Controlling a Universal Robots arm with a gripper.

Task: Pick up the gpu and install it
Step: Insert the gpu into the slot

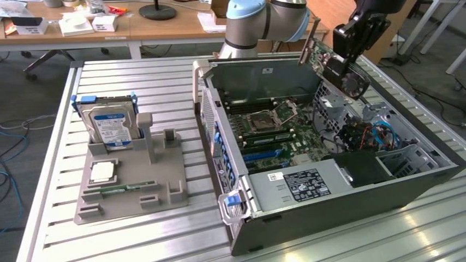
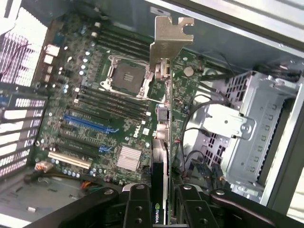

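gpu (image 1: 348, 75): thin green card, round fan on its face, silvery end bracket. Pinched in claw (image 1: 351, 53), lifted and tilted above the open computer case (image 1: 350, 218). Wrist view: edge-on, bracket far from claw, over motherboard (image 2: 95, 95).

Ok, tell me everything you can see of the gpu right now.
The gpu is a thin green card with a silvery metal end bracket and what looks like a round fan on one face. The fingers clamp it near the middle. It hangs tilted in the air over the open computer case, bracket toward the motherboard, not seated in any slot.
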